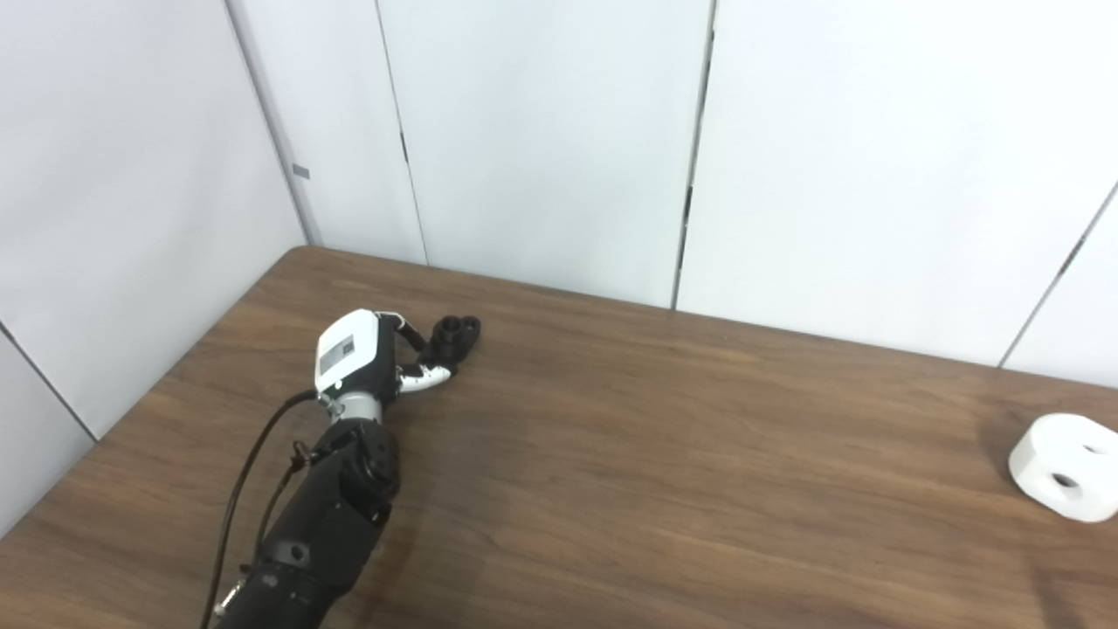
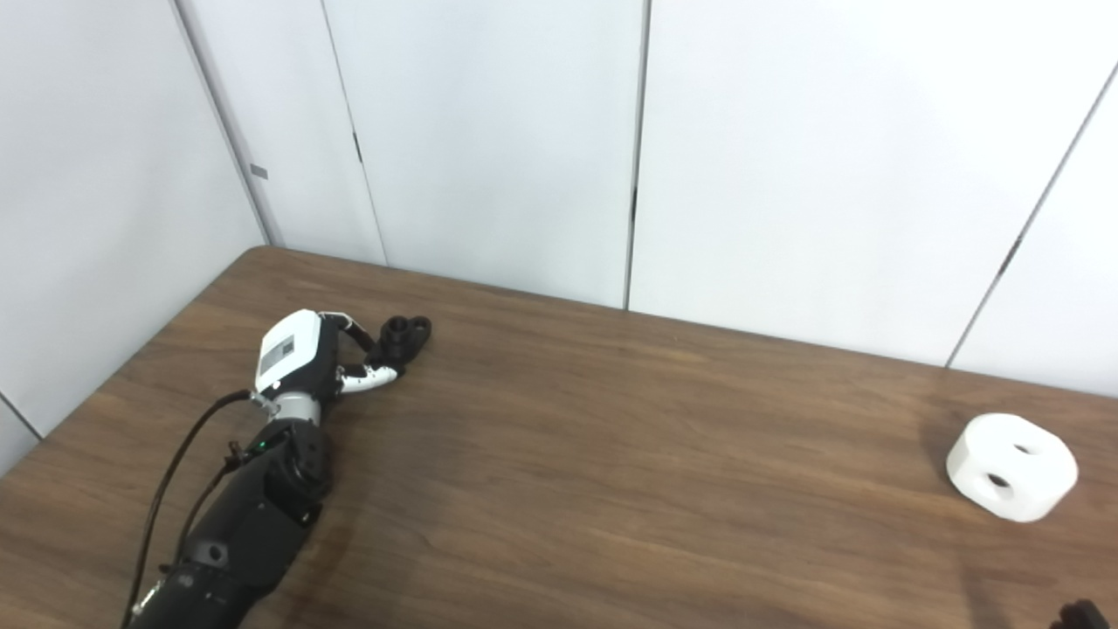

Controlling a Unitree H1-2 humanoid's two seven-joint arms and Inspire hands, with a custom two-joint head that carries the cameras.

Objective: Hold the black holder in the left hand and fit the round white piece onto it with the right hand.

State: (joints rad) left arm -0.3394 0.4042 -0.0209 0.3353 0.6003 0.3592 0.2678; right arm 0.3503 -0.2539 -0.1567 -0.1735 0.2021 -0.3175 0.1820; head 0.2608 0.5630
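The black holder [image 1: 452,339] sits on the wooden table [image 1: 664,454], toward the far left part of it, not far from the back edge where the white wall panels [image 1: 541,140] rise. It is a small dark piece with two round openings showing on its upper side. The left hand [image 1: 371,354] lies right against it: the arm comes up from the bottom left of the view, with a black cable [image 1: 244,489] looping alongside the forearm, and the white-backed palm faces up and away from the camera. Its fingers [image 1: 426,377] curl toward the near side of the holder and appear to touch it, with a dark fingertip reaching along its left side. Whether the fingers have actually closed on the holder cannot be told from these views, since the back of the hand hides most of the grip. The holder looks to be resting on the table surface rather than lifted.

The round white piece [image 2: 1011,466] lies well apart from all this, at the far right side of the table. It is a thick, rounded block with two holes visible on its face.

Only a small dark bit of the right hand [image 2: 1080,613] shows at the bottom right corner of the right eye view, near the white piece but not touching it; its fingers cannot be made out.
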